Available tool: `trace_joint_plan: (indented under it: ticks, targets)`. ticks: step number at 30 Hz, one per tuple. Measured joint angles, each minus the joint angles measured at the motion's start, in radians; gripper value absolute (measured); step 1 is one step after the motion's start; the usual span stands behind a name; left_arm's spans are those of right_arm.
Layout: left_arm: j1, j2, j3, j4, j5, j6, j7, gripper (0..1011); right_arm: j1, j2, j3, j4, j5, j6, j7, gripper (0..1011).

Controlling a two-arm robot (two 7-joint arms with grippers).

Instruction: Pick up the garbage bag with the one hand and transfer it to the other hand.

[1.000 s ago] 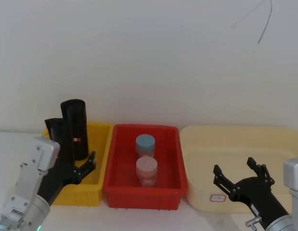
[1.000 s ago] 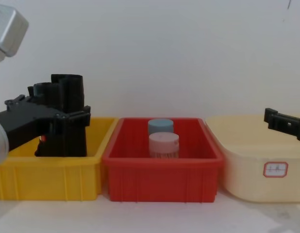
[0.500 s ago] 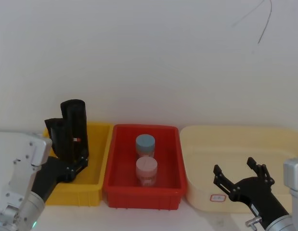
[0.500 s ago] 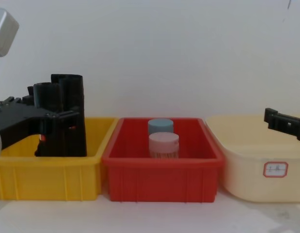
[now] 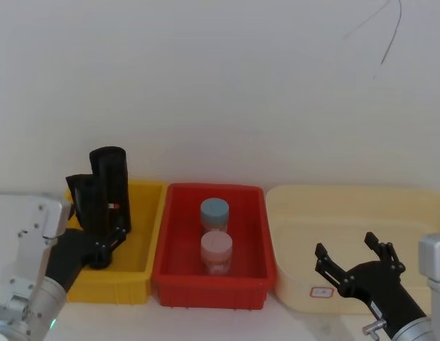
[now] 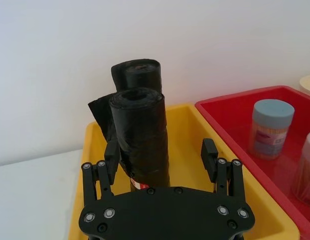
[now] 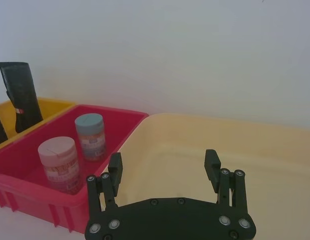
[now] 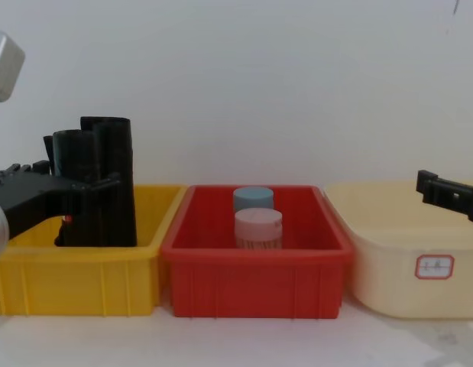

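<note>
Two black rolls of garbage bag stand upright in the yellow bin (image 5: 147, 227): a taller one (image 5: 111, 186) and a shorter one (image 5: 82, 196) beside it. In the left wrist view the nearer roll (image 6: 139, 135) stands between the spread fingers of my left gripper (image 6: 161, 159), close to one finger (image 6: 112, 156); I cannot tell if they touch. From the chest, the left gripper (image 8: 62, 183) reaches in at mid-height of the rolls (image 8: 112, 180). My right gripper (image 5: 355, 264) hangs open and holds nothing over the cream tub (image 5: 347, 206).
A red bin (image 5: 241, 288) in the middle holds a blue-lidded jar (image 5: 214, 212) and a pink-lidded jar (image 5: 216, 250). The three containers stand side by side against a white wall. The cream tub (image 7: 235, 145) has nothing in it.
My left gripper has drawn leftward across the yellow bin, so its open fingers now straddle the nearer roll. The right arm has not moved.
</note>
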Motion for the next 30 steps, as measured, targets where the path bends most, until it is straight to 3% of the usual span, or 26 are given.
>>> trace_joint_plan:
  ticks: [18,25,30]
  targets:
    - [-0.074,-0.048,-0.015,0.119,-0.005,-0.046,-0.026,1001,0.0,0.0,0.0,0.0,0.0,0.0,0.0,1001]
    - [-0.101,-0.06,-0.021,0.155,-0.003,-0.063,-0.037,875,0.0,0.0,0.0,0.0,0.0,0.0,0.0,1002]
    - [-0.118,-0.067,-0.026,0.177,0.0,-0.074,-0.046,719,0.0,0.0,0.0,0.0,0.0,0.0,0.0,1001]
